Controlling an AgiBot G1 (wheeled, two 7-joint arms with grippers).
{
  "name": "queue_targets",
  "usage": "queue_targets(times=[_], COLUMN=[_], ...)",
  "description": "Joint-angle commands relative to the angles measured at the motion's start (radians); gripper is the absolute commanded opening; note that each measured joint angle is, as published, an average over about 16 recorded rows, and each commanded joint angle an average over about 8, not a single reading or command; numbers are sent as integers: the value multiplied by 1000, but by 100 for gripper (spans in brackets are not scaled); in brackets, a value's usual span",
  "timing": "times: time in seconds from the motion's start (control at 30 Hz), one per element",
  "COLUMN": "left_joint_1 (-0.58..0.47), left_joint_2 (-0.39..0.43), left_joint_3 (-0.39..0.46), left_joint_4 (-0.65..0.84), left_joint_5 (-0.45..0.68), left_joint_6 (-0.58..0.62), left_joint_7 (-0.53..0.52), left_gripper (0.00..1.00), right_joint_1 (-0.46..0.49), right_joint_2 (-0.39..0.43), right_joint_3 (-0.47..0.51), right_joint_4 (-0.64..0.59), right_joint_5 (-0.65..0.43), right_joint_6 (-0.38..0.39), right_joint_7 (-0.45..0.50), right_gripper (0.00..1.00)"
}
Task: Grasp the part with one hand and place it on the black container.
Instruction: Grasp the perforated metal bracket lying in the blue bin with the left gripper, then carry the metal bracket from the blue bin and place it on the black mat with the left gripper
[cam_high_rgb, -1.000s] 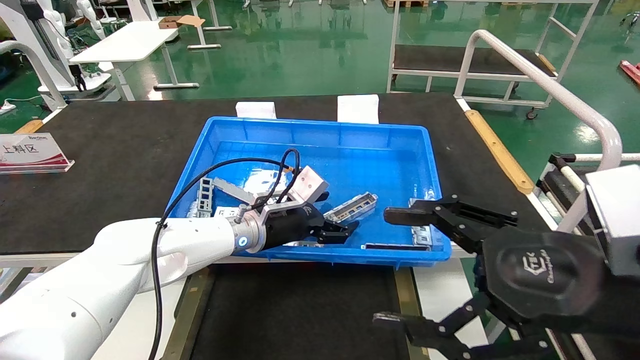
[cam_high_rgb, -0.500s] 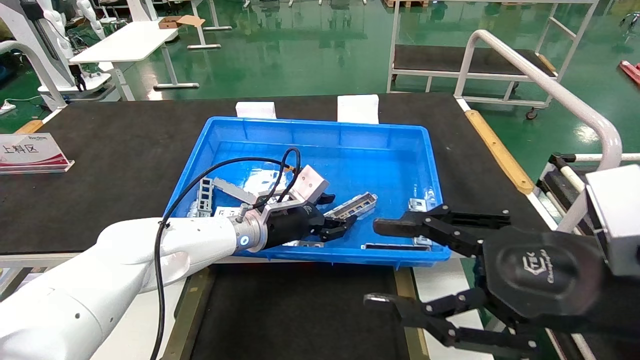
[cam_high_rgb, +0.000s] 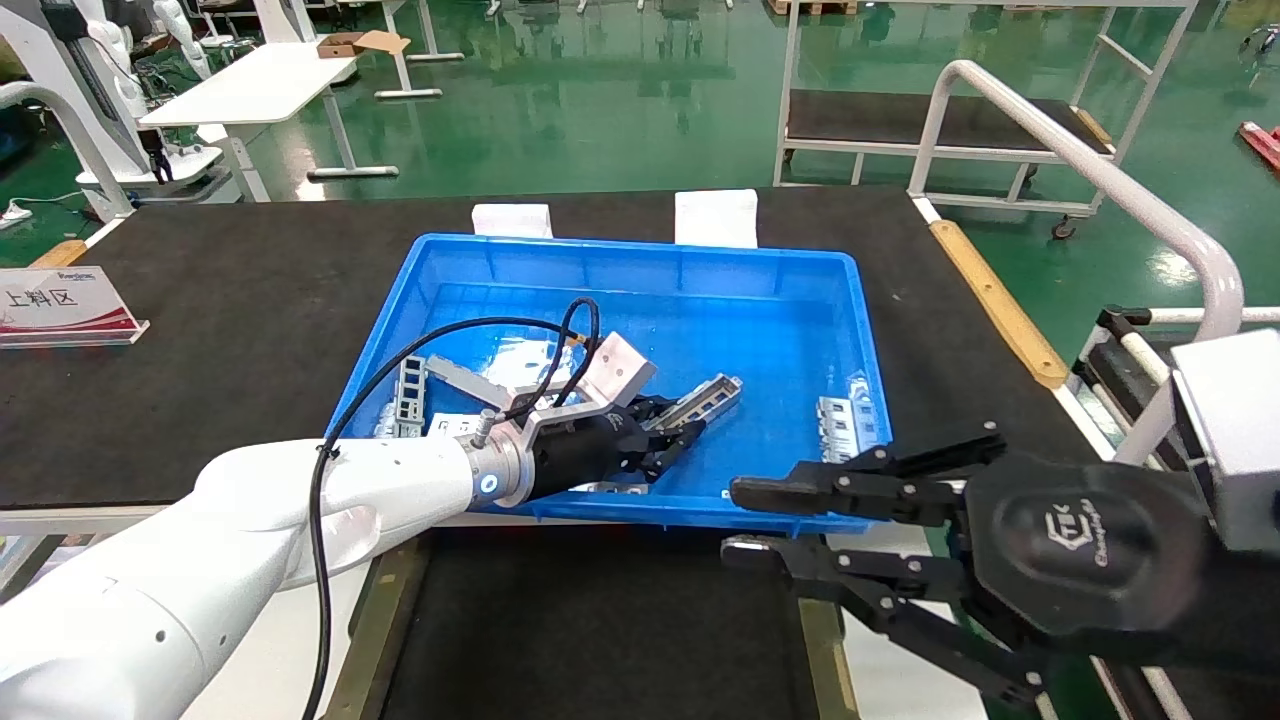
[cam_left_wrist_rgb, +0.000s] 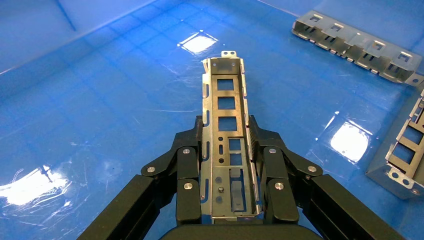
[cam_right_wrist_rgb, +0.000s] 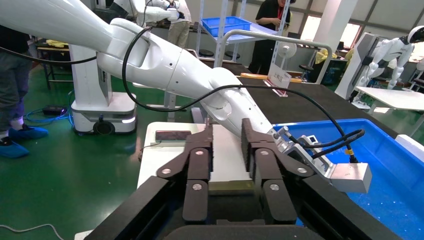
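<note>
We had the left gripper (cam_left_wrist_rgb: 225, 170) clamped on the part (cam_left_wrist_rgb: 226, 125) over the blue bin (cam_high_rgb: 640, 262); carrying it level to the black container (cam_high_rgb: 600, 620) seemed wise. Right gripper (cam_high_rgb: 745, 520) idled, fingers nearly together.

A factory or robotics workshop floor: glossy green-painted floor (cam_high_rgb: 620, 110); white steel workbenches (cam_high_rgb: 250, 85) and a wheeled trolley rack (cam_high_rgb: 900, 120) far off; a long black-matted work table (cam_high_rgb: 220, 300) with a placard (cam_high_rgb: 60, 305) on the left; other white robots (cam_right_wrist_rgb: 395, 55) and workers (cam_right_wrist_rgb: 267, 30) standing around.
</note>
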Motion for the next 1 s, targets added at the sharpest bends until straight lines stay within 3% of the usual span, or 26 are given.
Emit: queue_targets(times=[0.03,0.33,0.57,1.0], left_joint_1=[0,-19,-59,-89], left_joint_2=[0,-3,-11,-63], left_joint_3=[9,6,-36,-104], left_joint_4=[0,-8,-11,26], left_joint_5=[-10,-86,-166,-263], left_joint_6=[-2,-15,28,336], left_joint_7=[1,24,101,297], left_gripper=[0,0,0,0], right_joint_1=[0,0,0,0], right_joint_2=[0,0,0,0], right_joint_3=[0,0,0,0], right_joint_4=[0,0,0,0], right_joint_5=[0,0,0,0], right_joint_6=[0,0,0,0], right_joint_7=[0,0,0,0], right_gripper=[0,0,0,0])
